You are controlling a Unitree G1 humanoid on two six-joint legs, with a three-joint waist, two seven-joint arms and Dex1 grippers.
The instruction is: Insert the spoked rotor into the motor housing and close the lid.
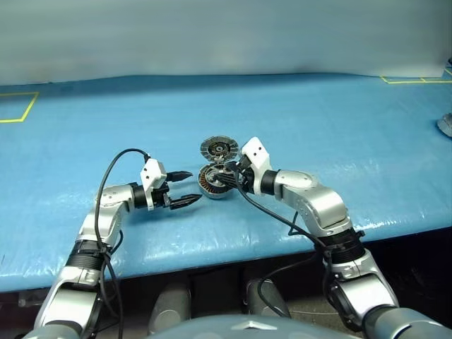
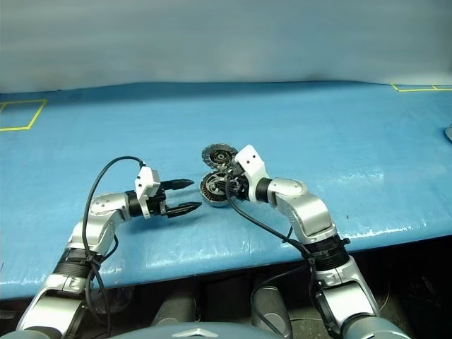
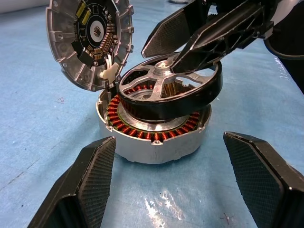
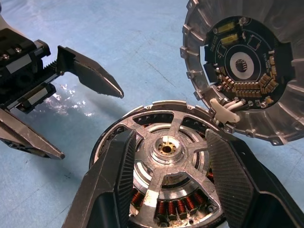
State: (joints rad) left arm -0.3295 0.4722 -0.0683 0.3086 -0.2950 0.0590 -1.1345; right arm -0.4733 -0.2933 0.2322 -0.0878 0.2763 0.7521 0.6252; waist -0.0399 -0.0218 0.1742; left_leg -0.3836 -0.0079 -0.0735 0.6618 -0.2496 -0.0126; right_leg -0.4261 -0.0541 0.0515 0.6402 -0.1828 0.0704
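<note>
Blue worktop (image 1: pixel 339 127), and mid-table the motor housing (image 3: pixel 154 142) has the spoked rotor (image 3: pixel 166 95) sitting tilted on its copper windings. The lid (image 3: pixel 90 40) stands open at its 12 o'clock. The right gripper (image 4: pixel 166 175) has jaws partly open astride the rotor, grip unclear. The left gripper (image 1: pixel 185 188) waits at 9 o'clock, jaws wide, empty.

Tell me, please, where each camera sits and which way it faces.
Head views: from the head, forward and down on the blue table; both arms show.
Left wrist view: along the open left gripper at the motor housing, the spoked rotor tilted on it.
Right wrist view: down on the rotor between the right gripper fingers.
Shared: the open lid.
</note>
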